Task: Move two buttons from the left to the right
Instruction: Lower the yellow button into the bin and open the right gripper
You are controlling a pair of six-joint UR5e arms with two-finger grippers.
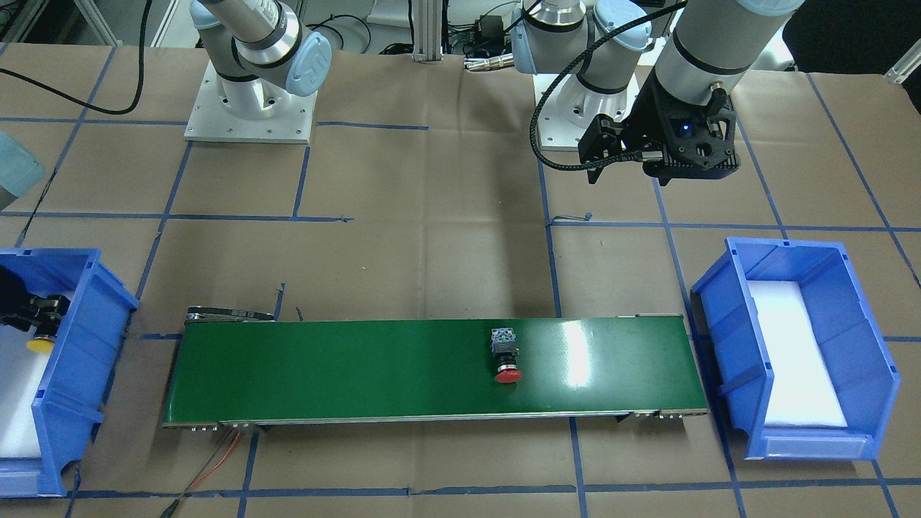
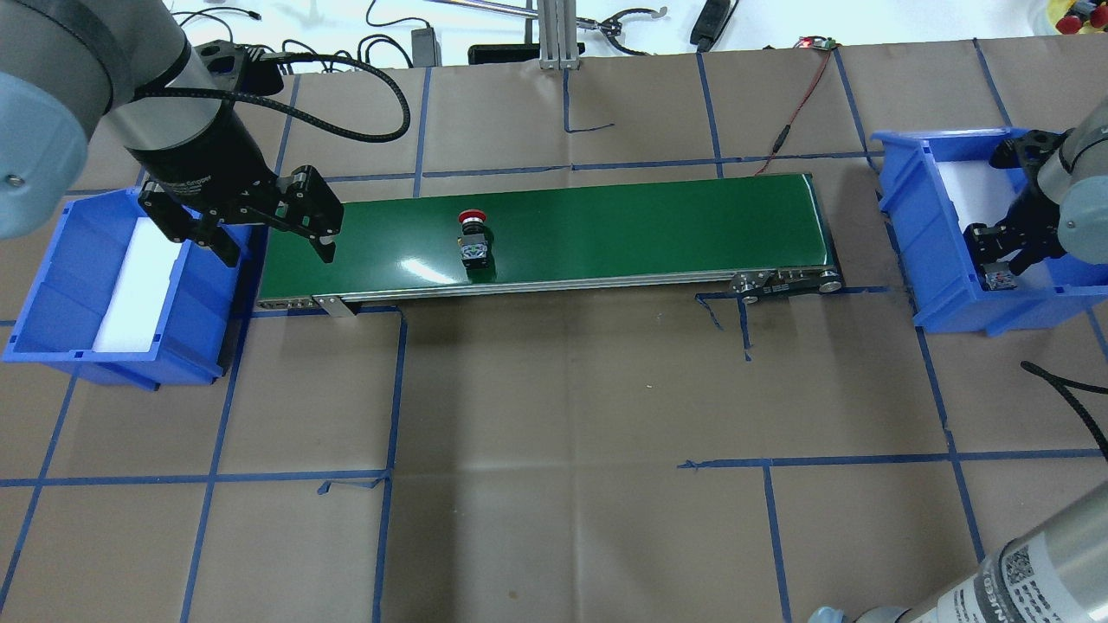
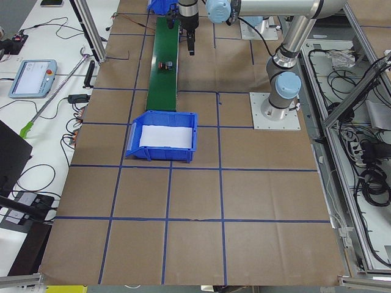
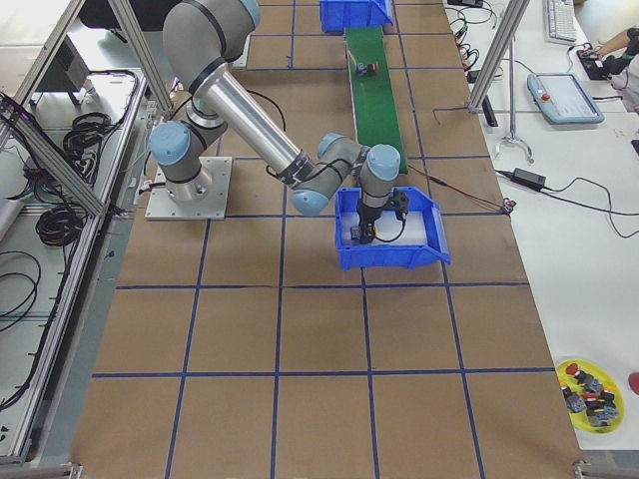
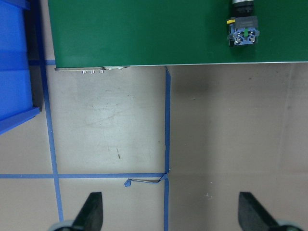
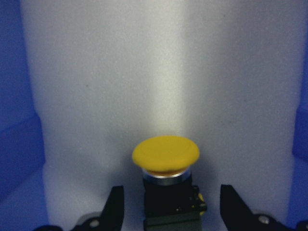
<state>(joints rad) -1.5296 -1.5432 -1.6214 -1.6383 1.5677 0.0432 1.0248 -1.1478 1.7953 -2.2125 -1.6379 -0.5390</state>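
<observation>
The red button [image 2: 473,237] lies on its side on the green conveyor belt [image 2: 606,234], a little left of the belt's middle in the overhead view; it also shows as the red button [image 1: 506,357] from the front. My left gripper [image 2: 279,253] hangs open above the table beside the belt, and the red button [image 5: 243,31] sits at the top right of its wrist view. The yellow button [image 6: 166,156] rests on white foam in the right blue bin [image 2: 905,199]. My right gripper [image 6: 173,211] stands open astride it, with both fingers clear of its black body.
A second blue bin [image 2: 52,285] with a white foam liner stands at the belt's left end. Brown paper with blue tape lines covers the table. A red and black cable [image 2: 792,112] runs from the belt's far right corner.
</observation>
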